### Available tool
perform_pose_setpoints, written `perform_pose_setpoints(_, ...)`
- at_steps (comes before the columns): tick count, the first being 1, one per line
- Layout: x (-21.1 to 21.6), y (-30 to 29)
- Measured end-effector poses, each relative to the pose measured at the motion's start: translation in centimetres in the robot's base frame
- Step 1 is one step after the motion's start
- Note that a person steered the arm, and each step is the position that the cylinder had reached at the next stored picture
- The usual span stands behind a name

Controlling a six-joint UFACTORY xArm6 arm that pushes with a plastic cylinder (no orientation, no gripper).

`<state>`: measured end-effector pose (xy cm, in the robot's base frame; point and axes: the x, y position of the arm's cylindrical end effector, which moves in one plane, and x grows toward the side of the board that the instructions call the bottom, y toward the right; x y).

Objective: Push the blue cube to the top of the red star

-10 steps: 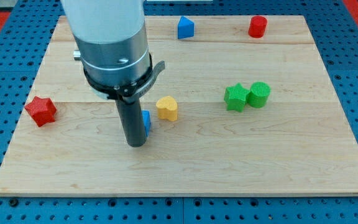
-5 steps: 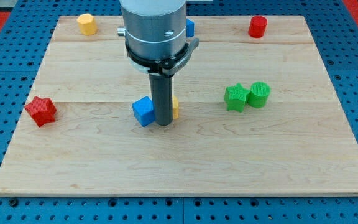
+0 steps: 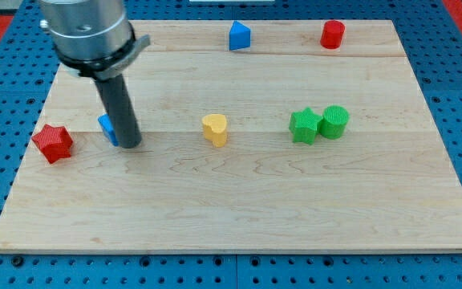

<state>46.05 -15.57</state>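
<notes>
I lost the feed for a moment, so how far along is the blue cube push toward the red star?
Partly done: the blue cube lies just right of the red star, with a small gap between them. In hand: my tip sits against the cube's right side. Left: the cube is beside the star, not yet above it toward the view's top.

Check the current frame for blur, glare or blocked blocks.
Camera view: sharp, evenly lit, no glare on the wooden board; soft shadows only. My tip and rod hide most of the blue cube, right of the red star.
</notes>
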Motion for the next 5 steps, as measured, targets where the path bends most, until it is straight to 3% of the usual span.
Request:
perform_pose_setpoints(4, -4.4, -1.4)
perform_pose_setpoints(5, -5.4, 0.7)
